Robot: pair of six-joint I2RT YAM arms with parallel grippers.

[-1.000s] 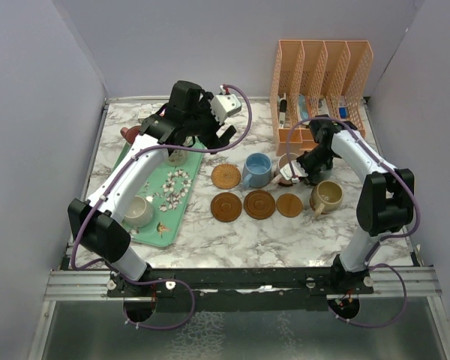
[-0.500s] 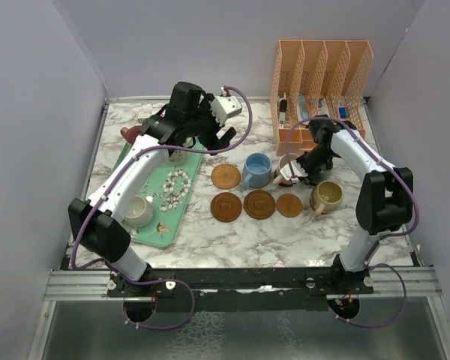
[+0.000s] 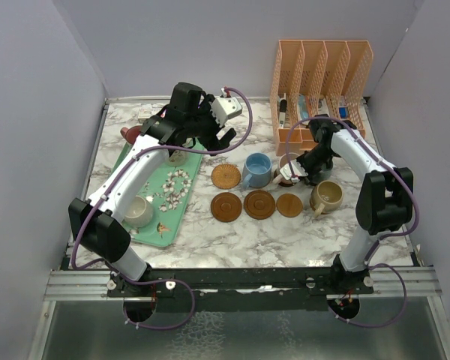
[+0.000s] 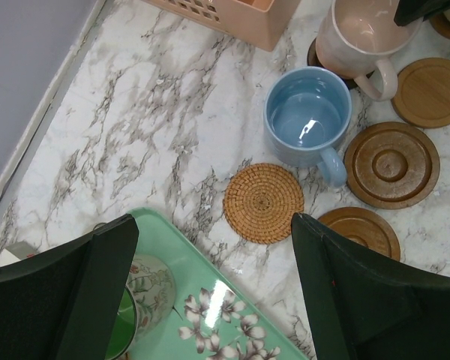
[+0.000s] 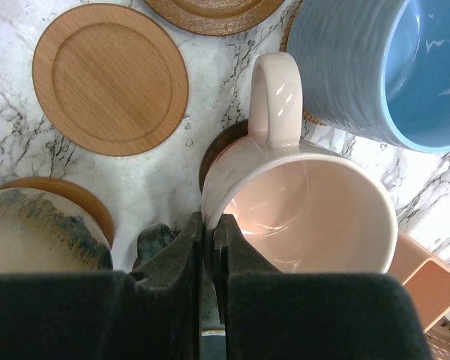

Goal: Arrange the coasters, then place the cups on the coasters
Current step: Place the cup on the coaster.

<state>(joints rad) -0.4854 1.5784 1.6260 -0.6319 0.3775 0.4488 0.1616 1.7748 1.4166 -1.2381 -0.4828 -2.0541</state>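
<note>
My right gripper (image 5: 208,232) is shut on the rim of the pink cup (image 5: 307,210), one finger inside and one outside. The cup stands over a dark coaster (image 5: 221,146); whether it rests on it I cannot tell. The blue cup (image 3: 257,170) stands just left of it, beside a woven coaster (image 3: 226,177). Three wooden coasters (image 3: 259,204) lie in a row in front. A tan cup (image 3: 328,196) sits on its own coaster at the right. My left gripper (image 4: 214,292) hangs open and empty above the far end of the tray (image 4: 232,315).
The mint-green floral tray (image 3: 165,195) on the left holds a cream cup (image 3: 139,211) and a floral cup with a green inside (image 4: 139,300). A red cup (image 3: 129,133) stands behind the tray. A peach file organizer (image 3: 320,82) stands at the back right.
</note>
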